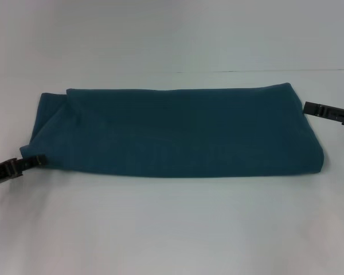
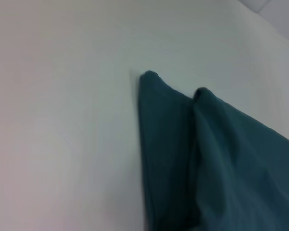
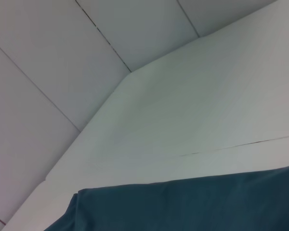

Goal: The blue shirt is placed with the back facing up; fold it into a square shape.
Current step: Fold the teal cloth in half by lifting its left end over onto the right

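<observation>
1. The blue shirt point(image 1: 178, 132) is the biggest thing on the white bench point(image 1: 172, 229) — it lies folded into a long, wide band across the middle, its long edges running left to right. The near edge is a smooth, rounded fold; the far edge is straight. At the left end a lower layer sticks out past the upper one, so two stepped edges show there. In the left wrist view the same cloth point(image 2: 207, 163) shows as two rounded folded corners side by side with a dark crease between them, resting flat on the bench point(image 2: 62, 120). In the right wrist view one edge of the shirt point(image 3: 192, 204) fills the lower part, lying on the bench point(image 3: 192, 115), with pale panelled wall beyond.

2. The left gripper point(image 1: 39, 160) comes in low from the left edge of the head view; its tip is at the near-left corner of the shirt, touching or just beside the cloth. Whether its fingers are parted or have hold of the fabric cannot be told.

3. The right gripper point(image 1: 308, 107) reaches in from the right edge — its tip sits just beside the far-right corner of the shirt, close to it. Its fingers' spread cannot be told either.
</observation>
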Available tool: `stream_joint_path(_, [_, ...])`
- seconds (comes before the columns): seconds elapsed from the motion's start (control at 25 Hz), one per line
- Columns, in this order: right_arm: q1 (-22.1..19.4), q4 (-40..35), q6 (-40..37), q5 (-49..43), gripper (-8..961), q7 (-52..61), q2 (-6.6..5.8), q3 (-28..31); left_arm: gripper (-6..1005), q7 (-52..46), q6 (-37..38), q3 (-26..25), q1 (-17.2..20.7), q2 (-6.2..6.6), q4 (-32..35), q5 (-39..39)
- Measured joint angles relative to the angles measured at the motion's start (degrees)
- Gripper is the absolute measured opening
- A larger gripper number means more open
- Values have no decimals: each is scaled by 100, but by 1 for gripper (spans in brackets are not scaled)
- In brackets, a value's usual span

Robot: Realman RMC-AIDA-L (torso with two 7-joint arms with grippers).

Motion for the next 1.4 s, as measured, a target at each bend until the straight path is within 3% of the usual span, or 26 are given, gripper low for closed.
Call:
stream_joint_path(1.12, [9,-5,-13,0,779,74,-26,31,874,-86,73,326,-162,4,-24,21])
stream_joint_path(1.4, [4,-5,-13,0,779,74,-27,31,873,-243,87,307,-160,21,137,323])
